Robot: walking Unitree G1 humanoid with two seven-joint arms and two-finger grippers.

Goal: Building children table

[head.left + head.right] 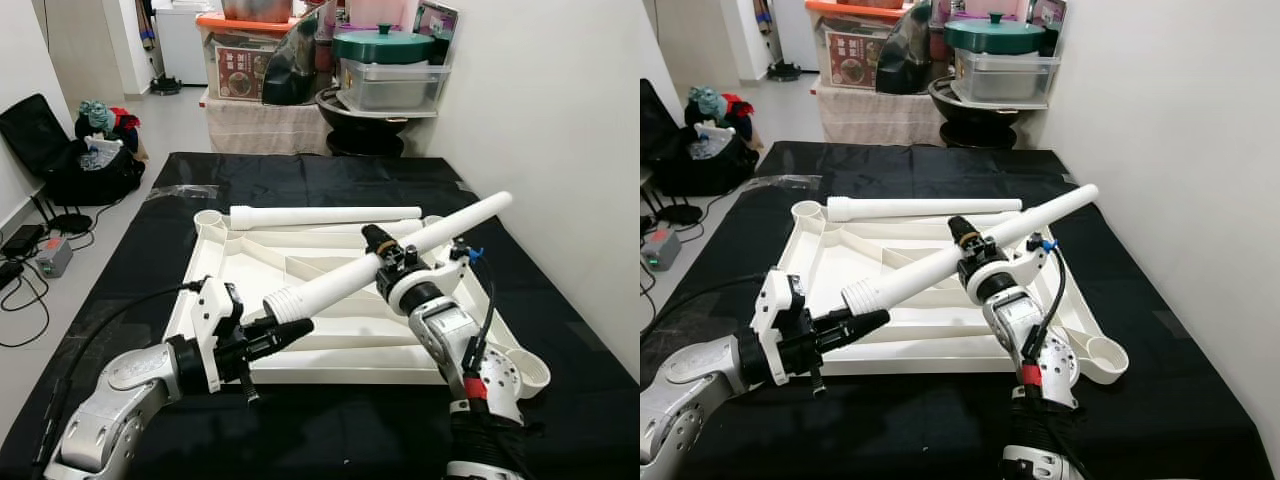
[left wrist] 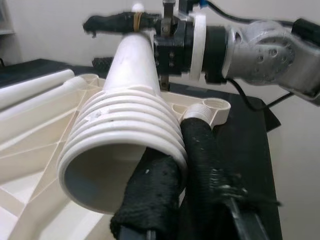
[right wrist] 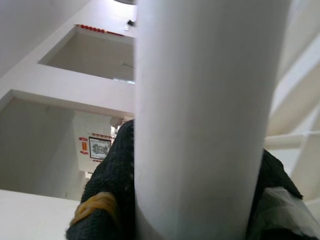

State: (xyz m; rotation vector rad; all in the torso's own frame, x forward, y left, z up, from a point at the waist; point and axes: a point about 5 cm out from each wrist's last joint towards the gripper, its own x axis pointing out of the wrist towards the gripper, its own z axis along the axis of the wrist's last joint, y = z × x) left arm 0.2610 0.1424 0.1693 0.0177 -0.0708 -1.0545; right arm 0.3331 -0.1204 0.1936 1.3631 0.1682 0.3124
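Above the upturned white tabletop (image 1: pixel 300 345), a white leg (image 1: pixel 390 258) with a ribbed, threaded end slants upward. Left hand (image 1: pixel 290 330) touches that threaded end, fingers nearly together. Right hand (image 1: pixel 390 252) clamps the leg mid-length. Beyond, a second leg (image 1: pixel 325 215) lies across the tabletop's far edge.

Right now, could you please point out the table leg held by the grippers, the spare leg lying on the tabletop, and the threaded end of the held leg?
held table leg (image 1: pixel 400 252), left eye view, mid shaft.
spare leg (image 1: pixel 325 215), left eye view, middle of tube.
threaded end (image 2: pixel 125 131), left wrist view, ribbed threads.
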